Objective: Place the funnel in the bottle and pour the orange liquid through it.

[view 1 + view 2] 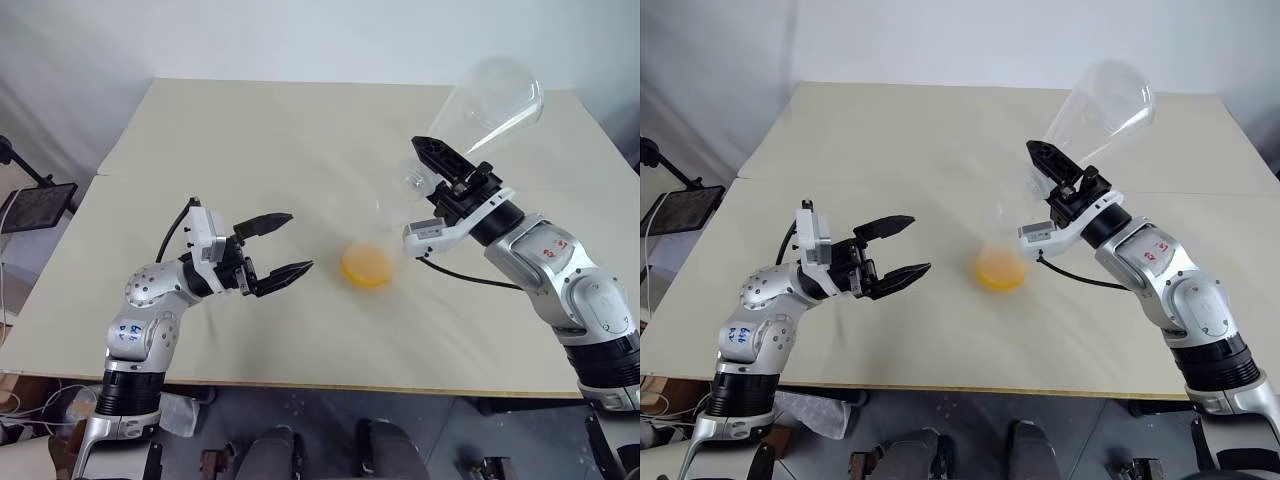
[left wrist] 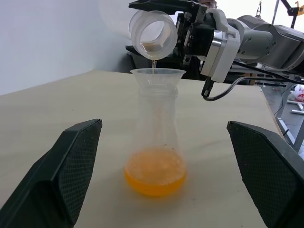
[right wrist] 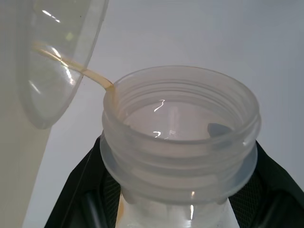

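1. Head views: pouring looks nearly finished. The right gripper is clamped on the neck of a clear tipped flask, turned almost bottom-up above the bottle, which stands on the table between the two arms. The flask's body looks drained, and the orange liquid lies as a bright pool in the bottle's base. The left gripper hangs just beside the bottle with its jaws spread wide and nothing in them.

2. Left wrist view: the funnel sits in the bottle's neck, so that step is done. A thin thread of liquid falls from the flask's mouth into the cone; the pool below is shallow and foamy. The left gripper's fingers stand well apart on either side of the bottle, touching nothing.

3. Right wrist view: the flask's threaded mouth rests between the closed right fingers, and a narrow amber trickle runs from its lip to the funnel's rim. My judgement: only the last drops, then righting the flask, are left.
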Motion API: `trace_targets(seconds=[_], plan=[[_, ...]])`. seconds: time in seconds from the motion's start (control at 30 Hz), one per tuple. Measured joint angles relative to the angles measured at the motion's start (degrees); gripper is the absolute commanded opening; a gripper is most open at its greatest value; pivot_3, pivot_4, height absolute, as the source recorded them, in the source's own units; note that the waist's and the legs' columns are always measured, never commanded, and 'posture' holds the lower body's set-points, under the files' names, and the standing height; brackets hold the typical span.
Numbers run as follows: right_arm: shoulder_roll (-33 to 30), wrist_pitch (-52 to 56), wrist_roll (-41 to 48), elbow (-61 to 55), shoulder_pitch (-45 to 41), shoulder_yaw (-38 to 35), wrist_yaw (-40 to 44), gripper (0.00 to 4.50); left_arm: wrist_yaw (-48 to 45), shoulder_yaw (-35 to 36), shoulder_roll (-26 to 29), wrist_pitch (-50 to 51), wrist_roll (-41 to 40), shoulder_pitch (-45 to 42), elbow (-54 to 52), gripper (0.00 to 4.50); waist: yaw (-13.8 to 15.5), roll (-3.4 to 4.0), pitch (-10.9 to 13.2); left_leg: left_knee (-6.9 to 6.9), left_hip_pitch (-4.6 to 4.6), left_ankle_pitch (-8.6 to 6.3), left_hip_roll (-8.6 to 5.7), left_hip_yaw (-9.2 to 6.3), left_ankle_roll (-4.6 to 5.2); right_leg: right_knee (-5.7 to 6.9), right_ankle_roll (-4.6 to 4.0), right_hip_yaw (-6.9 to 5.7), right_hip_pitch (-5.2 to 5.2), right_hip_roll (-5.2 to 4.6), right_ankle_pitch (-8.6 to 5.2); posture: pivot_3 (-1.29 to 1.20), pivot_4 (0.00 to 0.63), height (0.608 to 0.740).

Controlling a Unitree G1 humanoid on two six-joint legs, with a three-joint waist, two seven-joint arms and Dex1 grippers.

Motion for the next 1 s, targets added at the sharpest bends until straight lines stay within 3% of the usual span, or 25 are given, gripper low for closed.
trace_targets(seconds=[0.13,0.3,0.47,0.57,0.73,0.9,1.0], plan=[[1.00,1.08,4.42,-0.25,0.30,-1.48,1.56,2.49,-0.10,0.00,0.00,0.00,0.00,-0.10,0.10,4.50,0.02,-0.01,0.00,0.00,0.00,0.00,0.00,0.00,0.00,0.00,0.00,-0.01,0.00,0.00,0.00,0.00,0.150,0.740],[5.05,6.14,16.07,-3.51,1.32,-4.73,8.48,2.49,-0.55,0.00,0.08,0.00,0.00,-0.29,0.36,4.50,0.01,-0.01,0.01,0.00,0.00,0.00,0.02,-0.01,0.00,0.00,0.00,-0.01,0.02,-0.01,0.00,0.00,0.150,0.740],[12.87,18.60,28.40,-8.61,2.73,-8.26,15.48,2.49,-1.30,0.00,0.55,0.00,0.00,-1.43,1.98,4.50,0.09,-0.01,0.01,0.03,0.00,0.00,0.01,-0.02,0.01,0.04,0.00,-0.02,0.03,-0.01,0.00,0.00,0.150,0.740],[17.35,30.26,37.04,-10.67,1.97,-14.05,17.57,2.49,-1.61,0.00,0.79,0.00,0.01,-1.59,2.18,4.50,0.18,-0.01,0.01,0.03,-0.01,0.00,-0.02,-0.08,0.01,0.06,0.00,0.00,0.03,-0.05,0.00,0.00,0.150,0.740],[19.04,43.20,48.99,-11.19,1.18,-24.34,18.26,2.49,-1.94,0.00,1.04,0.01,0.01,-2.02,2.28,4.50,0.07,-0.01,0.00,-0.03,0.00,0.00,-0.05,-0.10,0.02,0.06,0.00,0.05,0.02,-0.08,0.00,0.00,0.150,0.740],[20.54,49.29,62.11,-3.28,2.79,-40.00,16.75,2.49,-2.50,-0.16,1.09,0.01,0.09,-2.29,2.48,4.50,0.38,-0.01,0.00,-0.03,0.00,0.01,-0.11,-0.11,0.05,0.08,0.00,0.06,0.05,-0.09,0.00,0.00,0.150,0.740],[20.30,48.81,65.46,2.72,4.49,-42.39,16.60,2.49,-2.65,-0.36,1.08,0.00,0.24,-2.79,4.28,4.50,-0.06,0.00,0.00,-0.09,0.04,0.01,-0.10,0.00,0.06,0.07,0.00,0.08,0.01,-0.06,0.00,0.00,0.150,0.740]])
